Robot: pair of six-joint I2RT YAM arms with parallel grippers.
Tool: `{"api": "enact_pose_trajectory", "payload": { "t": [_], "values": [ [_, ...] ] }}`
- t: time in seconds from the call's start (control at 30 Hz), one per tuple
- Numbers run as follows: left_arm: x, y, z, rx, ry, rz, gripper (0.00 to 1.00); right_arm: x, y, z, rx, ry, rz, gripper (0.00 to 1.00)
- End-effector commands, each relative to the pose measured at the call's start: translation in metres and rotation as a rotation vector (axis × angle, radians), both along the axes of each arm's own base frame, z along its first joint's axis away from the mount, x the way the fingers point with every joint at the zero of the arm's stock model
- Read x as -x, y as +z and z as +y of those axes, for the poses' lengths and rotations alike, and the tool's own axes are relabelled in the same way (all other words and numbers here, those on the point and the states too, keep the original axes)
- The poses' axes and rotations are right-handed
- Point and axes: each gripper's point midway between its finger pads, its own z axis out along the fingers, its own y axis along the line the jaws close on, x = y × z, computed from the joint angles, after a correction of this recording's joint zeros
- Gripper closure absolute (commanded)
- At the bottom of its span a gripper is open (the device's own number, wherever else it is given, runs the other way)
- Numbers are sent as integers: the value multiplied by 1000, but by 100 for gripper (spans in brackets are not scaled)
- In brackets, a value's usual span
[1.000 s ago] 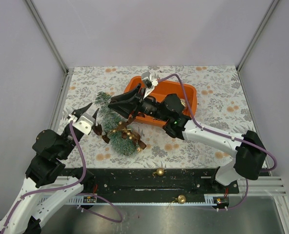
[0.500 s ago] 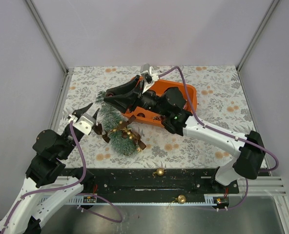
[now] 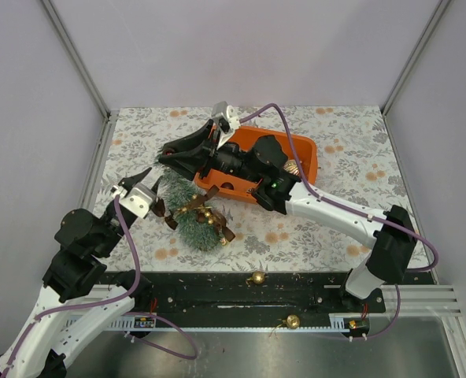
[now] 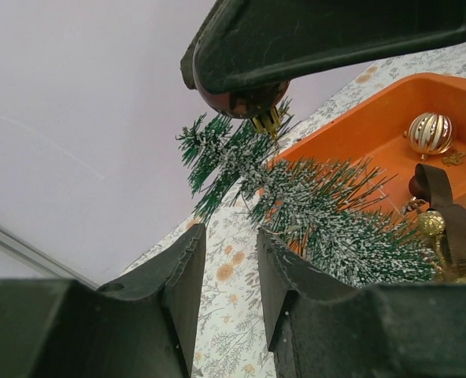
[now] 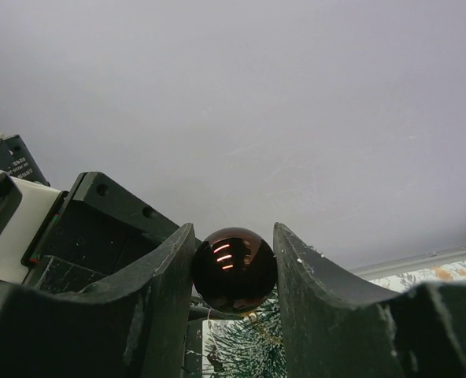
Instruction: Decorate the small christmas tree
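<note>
Hanging is going on: the right gripper (image 3: 168, 155) is pinching a dark red bauble (image 5: 234, 269) above the tip of the small christmas tree (image 3: 178, 195), which is standing upright on the surface beside the orange tray (image 3: 308, 153). The left gripper (image 4: 229, 244) is hovering part-open and empty. The next move is probably lowering the bauble's hook onto a branch.
</note>
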Motion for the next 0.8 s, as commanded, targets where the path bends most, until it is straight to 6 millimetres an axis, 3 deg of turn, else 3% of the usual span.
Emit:
{"api": "enact_pose_trajectory", "payload": {
  "t": [0.0, 0.5, 0.77],
  "values": [
    [3, 16, -1, 51, -15, -49, 64, 1, 29, -4, -57, -20, -78, 59],
    [5, 14, -3, 51, -29, -43, 64, -31, 30, -11, -129, -49, -47, 57],
    [3, 13, -4, 50, -29, -42, 64, -23, 45, -17, -169, -9, -55, 57]
  ]
}}
